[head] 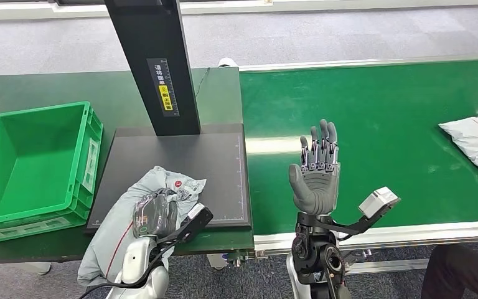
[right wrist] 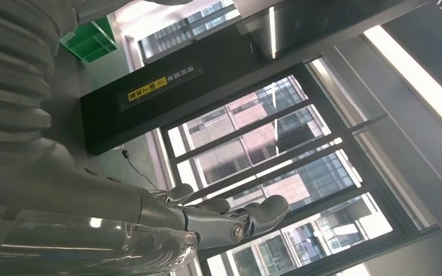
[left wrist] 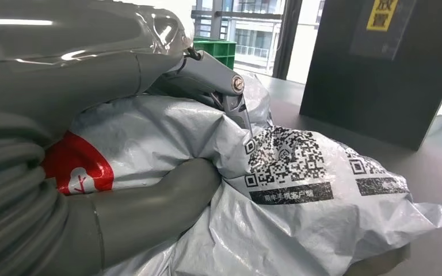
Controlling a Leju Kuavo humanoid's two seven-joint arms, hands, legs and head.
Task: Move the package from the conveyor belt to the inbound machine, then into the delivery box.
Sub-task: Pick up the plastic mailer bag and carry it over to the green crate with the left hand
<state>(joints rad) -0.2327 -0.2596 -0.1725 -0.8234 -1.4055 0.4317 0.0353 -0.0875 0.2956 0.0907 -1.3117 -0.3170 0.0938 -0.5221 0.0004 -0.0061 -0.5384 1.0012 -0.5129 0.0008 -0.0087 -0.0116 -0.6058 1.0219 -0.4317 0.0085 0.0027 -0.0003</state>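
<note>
Grey plastic wrap fills the left hand (head: 155,215), whose fingers are curled around a soft package (head: 121,230) and grip it at the near edge of the inbound machine's dark platform (head: 218,168). From the left wrist camera the thick thumb (left wrist: 167,201) presses into the crinkled film just beside a printed code label (left wrist: 290,164), and a darker finger (left wrist: 218,86) hooks over the top of the bag; a red mark (left wrist: 77,167) sits on the film near the wrist cover. The package lies partly on the platform and partly hanging over the front edge toward 6 o'clock.

At 3 o'clock from that hand, the right hand (head: 316,171) stands raised with palm facing back toward the head camera and fingers straight and apart, holding nothing, above the green conveyor belt (head: 373,112). In the right wrist view its fingers (right wrist: 230,218) stretch out against tall windows (right wrist: 276,167).

Further out, the machine's black column (head: 155,62) rises at 12 o'clock from the platform, carrying a yellow label (head: 165,93). A green delivery box (head: 84,156) sits at 9 o'clock of the platform, just beside it. A second grey package (head: 476,146) lies on the belt at the far 3 o'clock edge. A person's dark sleeve (head: 460,271) shows at 5 o'clock.
</note>
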